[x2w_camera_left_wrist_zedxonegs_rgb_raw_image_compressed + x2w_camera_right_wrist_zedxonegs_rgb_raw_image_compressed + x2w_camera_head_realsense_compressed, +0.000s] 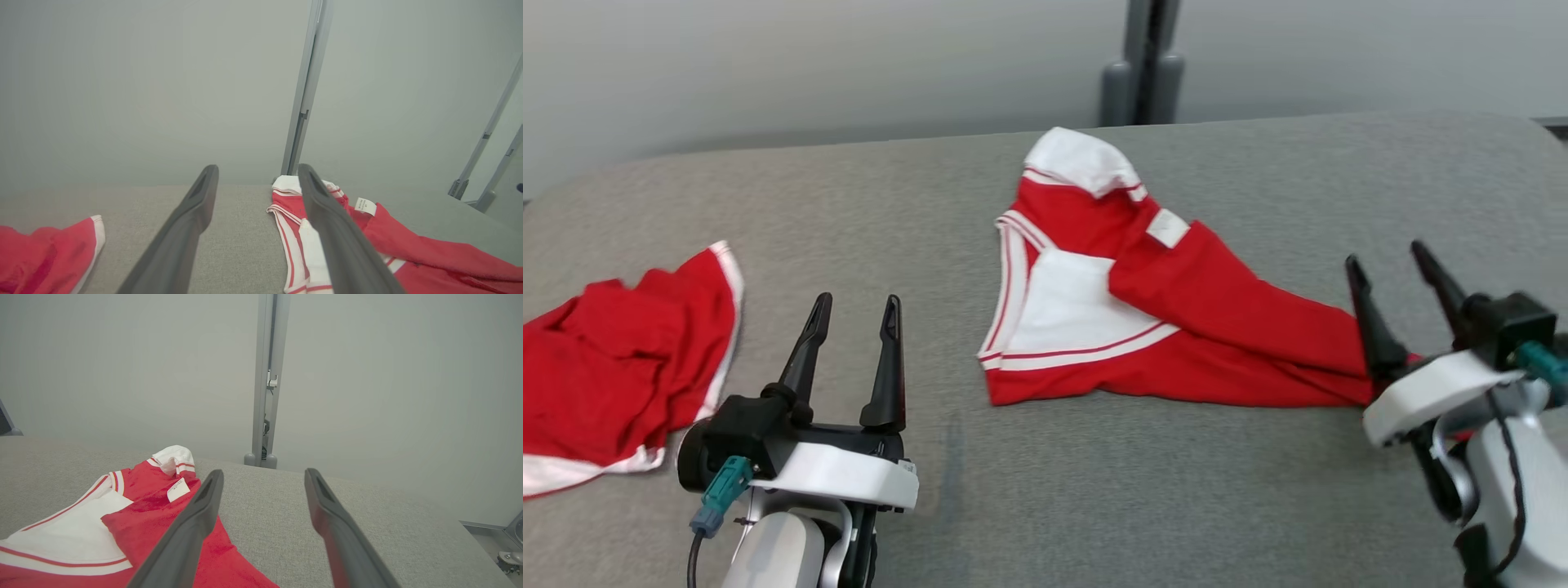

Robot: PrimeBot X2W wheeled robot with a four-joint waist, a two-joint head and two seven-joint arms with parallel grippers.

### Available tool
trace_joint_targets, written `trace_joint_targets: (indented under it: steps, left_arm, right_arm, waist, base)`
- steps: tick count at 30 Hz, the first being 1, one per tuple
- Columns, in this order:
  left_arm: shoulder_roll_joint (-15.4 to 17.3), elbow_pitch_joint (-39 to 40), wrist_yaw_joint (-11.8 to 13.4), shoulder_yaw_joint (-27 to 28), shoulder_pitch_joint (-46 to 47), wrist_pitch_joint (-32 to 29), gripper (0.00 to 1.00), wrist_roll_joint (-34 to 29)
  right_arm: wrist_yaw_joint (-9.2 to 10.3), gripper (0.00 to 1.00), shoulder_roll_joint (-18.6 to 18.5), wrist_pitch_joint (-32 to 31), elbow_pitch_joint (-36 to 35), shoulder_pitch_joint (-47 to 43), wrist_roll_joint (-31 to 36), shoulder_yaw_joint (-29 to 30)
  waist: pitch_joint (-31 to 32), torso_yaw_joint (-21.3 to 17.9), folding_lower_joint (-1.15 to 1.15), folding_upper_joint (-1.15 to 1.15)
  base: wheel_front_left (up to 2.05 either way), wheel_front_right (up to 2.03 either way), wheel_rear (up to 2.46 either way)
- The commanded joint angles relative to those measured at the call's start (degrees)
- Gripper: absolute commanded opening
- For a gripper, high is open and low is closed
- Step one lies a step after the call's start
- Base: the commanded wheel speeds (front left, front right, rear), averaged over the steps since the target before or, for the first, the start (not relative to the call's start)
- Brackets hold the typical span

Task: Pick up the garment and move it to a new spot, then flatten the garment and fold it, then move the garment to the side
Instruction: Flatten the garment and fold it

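Lying crumpled, garment (1217,327) just left of right tool (1384,253), perhaps touching.

No writing can be read. A small white tag (178,489) on the red-and-white garment (155,522), toward its 12 o'clock end in the head view, bears faint grey print in the right wrist view, too small to make out.

The left end effector (858,300) sits low on the robot's left, its two long dark fingers spread wide, pointing forward and gripping nothing. The right end effector (1386,253) sits far to the right, its fingers also parted and empty, leaning slightly toward the left.
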State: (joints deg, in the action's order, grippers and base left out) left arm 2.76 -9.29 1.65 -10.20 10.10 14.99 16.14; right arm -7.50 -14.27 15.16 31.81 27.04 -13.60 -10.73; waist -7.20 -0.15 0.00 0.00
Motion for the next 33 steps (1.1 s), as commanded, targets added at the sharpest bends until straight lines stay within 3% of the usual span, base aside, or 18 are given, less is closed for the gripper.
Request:
trace_joint_targets:
  steps: [1, 8, 15, 25, 33]
  left_arm:
    - [0.2, -0.1, -0.4, 0.3, 0.7, 0.2, 1.00, -0.5]
    - [0.3, -0.4, -1.0, -0.2, 0.9, 0.2, 1.00, -0.8]
    - [0.2, -1.0, -1.4, -2.4, 0.5, 0.2, 1.00, -0.2]
    - [0.2, -1.2, -2.0, -5.0, 2.2, 0.2, 1.00, -0.1]
    - [0.2, -1.4, -2.5, -5.1, 3.3, 0.2, 1.00, 0.5]
  right_arm:
    - [0.02, 1.00, 1.1, 0.1, -1.7, -2.1, 1.0, 0.5]
    - [0.02, 1.00, 3.4, 0.1, -3.9, -5.2, 2.7, 1.8]
    - [0.02, 1.00, 2.6, 0.1, -2.2, -2.5, 2.0, 0.5]
    - [0.02, 1.00, -0.4, 0.1, 12.1, 9.6, -4.7, -5.6]
    - [0.02, 1.00, -3.1, -1.2, 23.9, 17.9, -12.0, -10.5]
  waist:
    - [0.3, -3.8, 0.00, 0.00]
    - [-0.5, -4.9, 0.00, 0.00]
    - [-1.3, -0.9, 0.00, 0.00]
    - [-6.3, 8.7, 0.00, 0.00]
    - [-9.3, 13.8, 0.00, 0.00]
  base:
    - [0.00, 0.00, 0.00]
    - [0.00, 0.00, 0.00]
    - [0.00, 0.00, 0.00]
    - [0.00, 0.00, 0.00]
    - [0.00, 0.00, 0.00]
